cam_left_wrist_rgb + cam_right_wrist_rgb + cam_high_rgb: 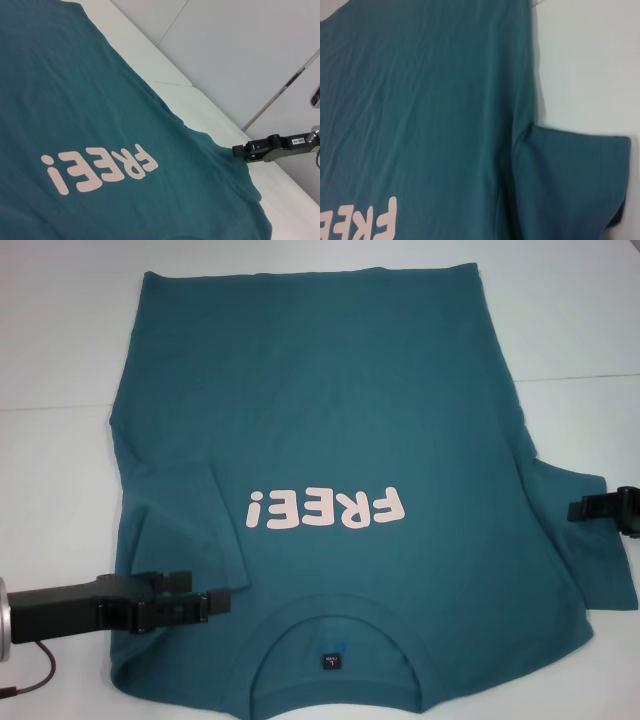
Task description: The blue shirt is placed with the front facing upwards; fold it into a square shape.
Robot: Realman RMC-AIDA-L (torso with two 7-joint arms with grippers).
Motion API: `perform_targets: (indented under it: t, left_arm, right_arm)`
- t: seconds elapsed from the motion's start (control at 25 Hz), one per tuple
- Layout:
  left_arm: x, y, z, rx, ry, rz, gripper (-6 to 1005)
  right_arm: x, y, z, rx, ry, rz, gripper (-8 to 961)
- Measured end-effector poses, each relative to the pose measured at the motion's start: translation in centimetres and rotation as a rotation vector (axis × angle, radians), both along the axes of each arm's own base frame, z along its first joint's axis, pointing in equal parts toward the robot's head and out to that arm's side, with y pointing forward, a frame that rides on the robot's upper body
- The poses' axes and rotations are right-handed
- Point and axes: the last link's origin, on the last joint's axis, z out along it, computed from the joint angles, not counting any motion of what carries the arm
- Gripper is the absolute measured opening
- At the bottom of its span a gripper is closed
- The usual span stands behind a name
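While the blue shirt (pixel 340 440) lies flat on the white counter (pixel 60 330) with its front up, the head view shows all of it: the pink "FREE!" print (pixel 327 508), the collar (pixel 335 640) nearest the robot, and the left sleeve (pixel 185 525) folded in over the body. The left gripper (pixel 205 602) sits over the shirt by that sleeve, its fingers wide apart, holding nothing. The right gripper (pixel 578 508) is at the right sleeve (pixel 590 570); I cannot tell if it is open. Only the right wrist view shows that sleeve (pixel 580 185) spread flat up close.
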Motion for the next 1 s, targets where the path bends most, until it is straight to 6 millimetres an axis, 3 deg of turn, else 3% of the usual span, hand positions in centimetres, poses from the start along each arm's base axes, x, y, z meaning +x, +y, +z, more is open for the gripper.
perform_targets:
  t: [0.28,0.52,0.64,0.84,1.0]
  left_arm:
    - [0.0,0.0,0.0,-0.002,-0.003,0.005,938]
    - [0.0,0.0,0.0,-0.002,-0.004,0.005,938]
    - [0.1,0.0,0.0,-0.002,-0.004,0.005,938]
    - [0.1,0.0,0.1,-0.001,-0.003,0.006,938]
    - [0.0,0.0,0.1,-0.001,-0.004,0.008,939]
  right_arm:
    - [-0.7,0.0,0.1,-0.016,0.01,0.021,623]
    - [-0.7,0.1,0.2,-0.025,0.001,0.019,469]
    - [-0.6,0.1,0.3,-0.026,-0.003,0.017,197]
    - [-0.4,0.1,1.0,-0.009,-0.014,0.009,17]
    - [-0.2,0.2,1.8,0.005,-0.04,-0.005,11]
